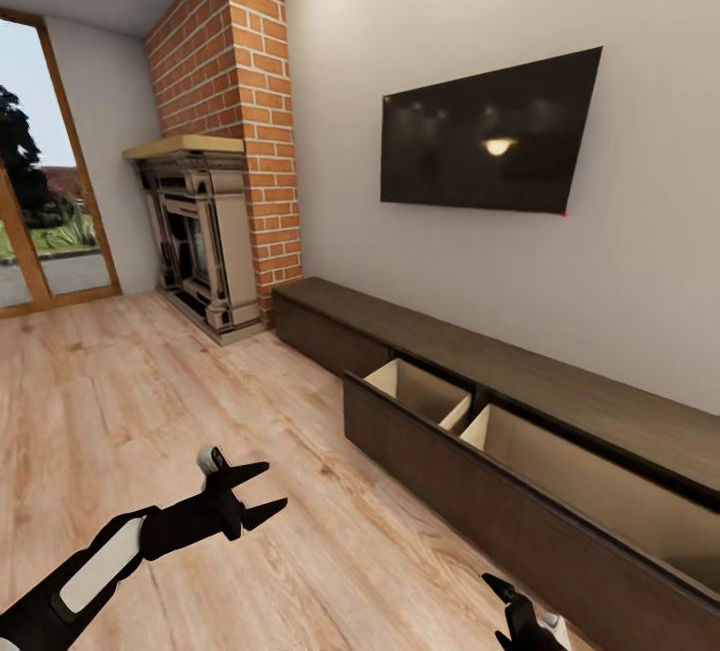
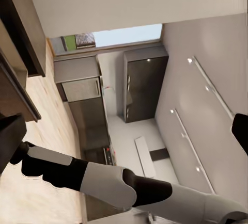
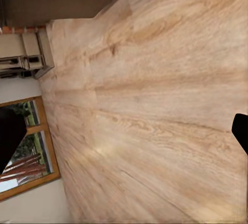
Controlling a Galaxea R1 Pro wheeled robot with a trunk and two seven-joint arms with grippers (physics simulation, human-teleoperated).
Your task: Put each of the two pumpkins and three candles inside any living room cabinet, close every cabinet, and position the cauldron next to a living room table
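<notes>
Along the wall under the television point(image 1: 490, 136), the cabinet point(image 1: 560, 411) stood with a wide drawer point(image 1: 470, 451) pulled out, its light wood insides bare. Left gripper point(image 1: 262, 494) hovered over the wooden floor point(image 1: 150, 401), fingers spread and holding nothing; right gripper point(image 1: 515, 616) likewise spread.

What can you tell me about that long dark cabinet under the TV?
The cabinet is a long, low unit of dark brown wood with flat fronts and no handles. It stands on the wooden floor against the pale wall, running from the brick chimney toward the camera. One wide drawer is pulled open, showing light wood insides split by dividers; what shows of them looks empty. Neither gripper touches it.
</notes>
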